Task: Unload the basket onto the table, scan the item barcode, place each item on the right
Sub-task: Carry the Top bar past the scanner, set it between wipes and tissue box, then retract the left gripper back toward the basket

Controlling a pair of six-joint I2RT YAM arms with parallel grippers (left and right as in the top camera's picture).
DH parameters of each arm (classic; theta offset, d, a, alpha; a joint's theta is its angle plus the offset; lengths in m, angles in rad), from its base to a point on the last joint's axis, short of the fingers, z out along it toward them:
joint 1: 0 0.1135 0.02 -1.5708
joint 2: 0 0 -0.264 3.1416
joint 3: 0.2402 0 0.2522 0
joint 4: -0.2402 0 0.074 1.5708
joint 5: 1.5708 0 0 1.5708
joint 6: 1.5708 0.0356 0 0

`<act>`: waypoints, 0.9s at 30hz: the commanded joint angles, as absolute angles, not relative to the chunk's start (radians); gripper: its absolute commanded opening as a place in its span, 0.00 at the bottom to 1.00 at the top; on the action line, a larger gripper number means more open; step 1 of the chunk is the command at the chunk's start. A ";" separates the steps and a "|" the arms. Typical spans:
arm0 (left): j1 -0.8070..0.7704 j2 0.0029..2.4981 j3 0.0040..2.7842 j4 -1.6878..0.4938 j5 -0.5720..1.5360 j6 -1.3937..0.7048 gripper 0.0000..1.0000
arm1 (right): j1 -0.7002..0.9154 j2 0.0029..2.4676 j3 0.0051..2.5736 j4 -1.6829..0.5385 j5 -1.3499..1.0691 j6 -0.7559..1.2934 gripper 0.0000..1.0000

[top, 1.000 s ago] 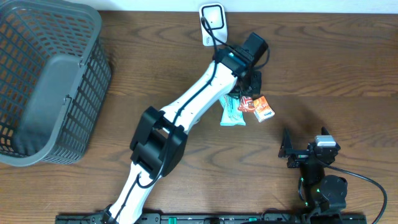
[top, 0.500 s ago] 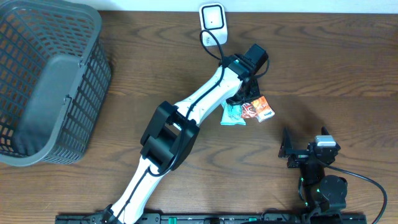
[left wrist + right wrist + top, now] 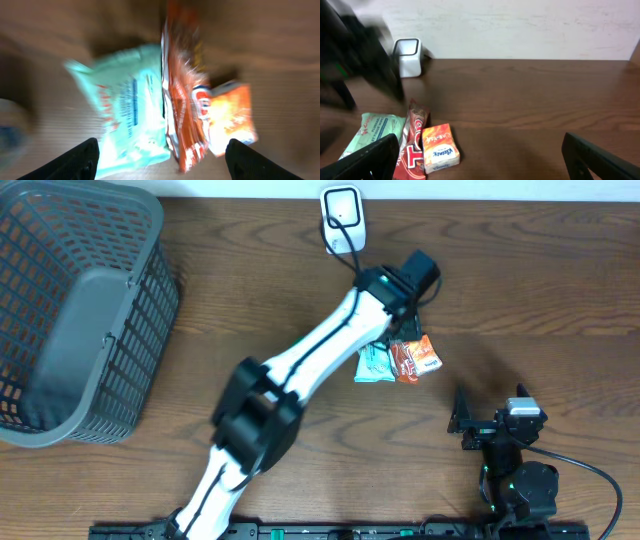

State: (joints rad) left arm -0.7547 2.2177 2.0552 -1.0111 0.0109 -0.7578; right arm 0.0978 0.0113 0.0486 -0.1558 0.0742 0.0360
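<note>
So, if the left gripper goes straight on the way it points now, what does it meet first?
Probably the red wrapper, which lies between the teal pack and the orange box, right ahead of the left gripper. The picture is blurred, so depth is unclear.

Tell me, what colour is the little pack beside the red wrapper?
Orange with a white patch. The little pack shows best in the right wrist view.

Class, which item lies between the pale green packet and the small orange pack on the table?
A red snack wrapper lies between the pale green packet and the small orange pack. The right wrist view shows this most clearly.
</note>
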 commanded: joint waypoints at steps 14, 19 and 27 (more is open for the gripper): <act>-0.591 1.540 2.068 -0.792 -0.484 -0.335 0.91 | 0.106 0.007 0.044 -0.101 0.071 0.022 0.99; -0.472 1.425 2.068 -0.783 -0.484 -0.198 0.92 | 0.106 0.007 0.044 -0.111 0.088 0.021 0.99; -0.258 1.312 2.049 -0.814 -0.484 -0.067 0.92 | 0.107 0.038 0.077 0.033 -0.319 0.232 0.99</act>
